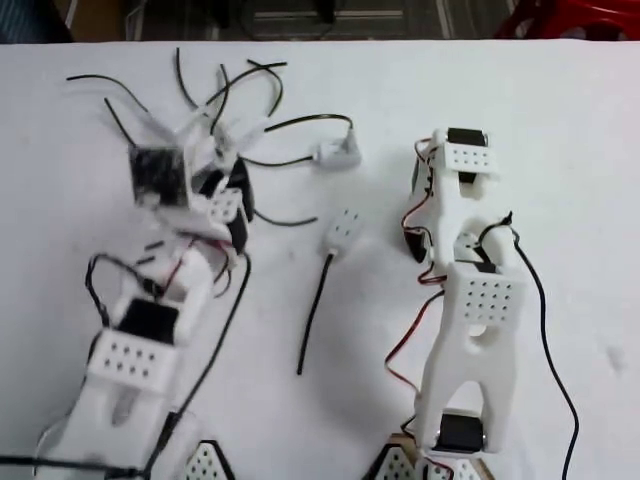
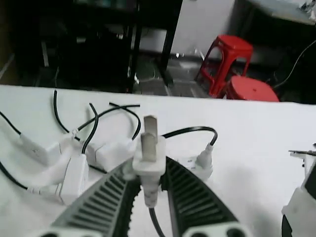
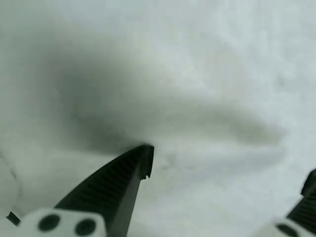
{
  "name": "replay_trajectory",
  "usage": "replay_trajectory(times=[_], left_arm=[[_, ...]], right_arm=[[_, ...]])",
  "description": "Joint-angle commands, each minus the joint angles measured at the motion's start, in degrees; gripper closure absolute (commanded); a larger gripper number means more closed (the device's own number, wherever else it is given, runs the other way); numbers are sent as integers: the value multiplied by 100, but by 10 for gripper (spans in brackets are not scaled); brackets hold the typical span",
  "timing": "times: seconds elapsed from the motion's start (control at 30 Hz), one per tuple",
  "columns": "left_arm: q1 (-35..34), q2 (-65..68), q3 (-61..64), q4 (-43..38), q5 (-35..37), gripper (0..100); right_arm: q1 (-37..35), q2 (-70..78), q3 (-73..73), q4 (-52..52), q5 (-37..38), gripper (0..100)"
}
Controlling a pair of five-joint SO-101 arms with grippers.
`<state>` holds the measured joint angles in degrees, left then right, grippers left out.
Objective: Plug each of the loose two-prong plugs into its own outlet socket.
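Plug [image 2: 148, 165] clamped in the left tool [image 2: 148, 195], prongs pointing away from the tool, cord trailing back between its fingers [image 2: 192, 197]. Just past the tool tip, a cluster of white sockets [image 2: 111, 154] with black cords lies on the surface [image 2: 256, 143]. A second plug [image 2: 203, 160] sits in a socket beside them. A lone socket [image 1: 345, 230] sits between the two arms. Right tool [image 3: 227, 165] is spread wide, gripping nothing, close over the surface.

The white plastic two-prong plug [image 2: 149, 157] had a black cord [image 2: 153, 218]; the left pincer [image 2: 148, 173] was ribbed black, the worktop [image 2: 256, 148] white.
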<state>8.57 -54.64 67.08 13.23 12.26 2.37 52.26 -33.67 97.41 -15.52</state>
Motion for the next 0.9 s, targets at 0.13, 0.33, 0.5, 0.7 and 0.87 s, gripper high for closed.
replay_trajectory(times=[0.13, 0.33, 0.5, 0.7, 0.87], left_arm=[[-13, -1402, 1934, -2435, -53, 977], [-4, -1824, 2716, -3218, -62, 977], [-4, -2000, 3015, -3218, -62, 977], [163, -2422, 3015, -3182, -62, 977], [22, -3196, 3024, -2848, -62, 978]], right_arm=[[22, -4, -123, -22, 0, 533], [-75, -497, -220, 75, 0, 533], [-374, -1429, -167, 110, 44, 533], [-936, -2774, -158, 110, 53, 533], [-1543, -4084, -158, 110, 905, 533]])
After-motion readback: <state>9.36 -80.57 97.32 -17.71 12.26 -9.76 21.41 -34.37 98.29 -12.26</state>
